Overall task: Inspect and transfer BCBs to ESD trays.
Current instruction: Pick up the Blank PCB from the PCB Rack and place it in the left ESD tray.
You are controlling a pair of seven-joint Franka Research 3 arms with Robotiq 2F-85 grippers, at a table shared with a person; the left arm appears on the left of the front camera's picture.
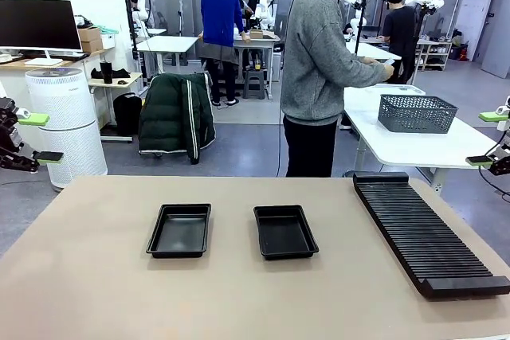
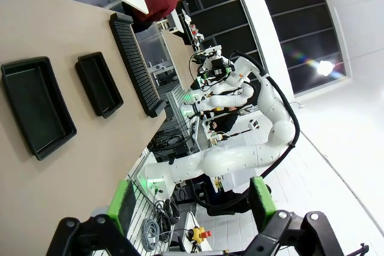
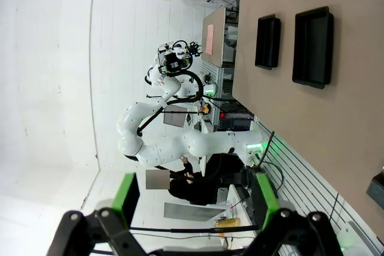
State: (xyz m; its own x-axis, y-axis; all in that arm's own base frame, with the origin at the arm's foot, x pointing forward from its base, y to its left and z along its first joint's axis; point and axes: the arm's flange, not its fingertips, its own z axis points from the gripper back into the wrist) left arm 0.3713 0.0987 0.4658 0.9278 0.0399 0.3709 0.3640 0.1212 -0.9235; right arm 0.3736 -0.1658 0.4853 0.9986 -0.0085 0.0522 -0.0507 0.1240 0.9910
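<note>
Both trays are out: the left ESD tray (image 1: 179, 230) and the right ESD tray (image 1: 284, 231) sit side by side near the middle of the tan table (image 1: 96, 292), with a small gap between them. They lie flat and neither has any BCBs in it. Well off to the robot's right is the long black ribbed rack (image 1: 426, 232), and its slots look bare as far as I can make out. The left gripper (image 1: 40, 138) hangs out past the table's left edge and the right gripper (image 1: 488, 139) past the right edge. Both have jaws spread wide with nothing between the pads. Beyond the far edge the person (image 1: 319, 69) is turned toward a white table (image 1: 382, 145) with a grey mesh basket (image 1: 417, 113) on it, arms reaching that way. I'd say this is the very start, everything staged and no board in play yet. The next move needs a board brought within reach, then an edge-on pinch, since a thin flat board gives the pads little to grab.
</note>
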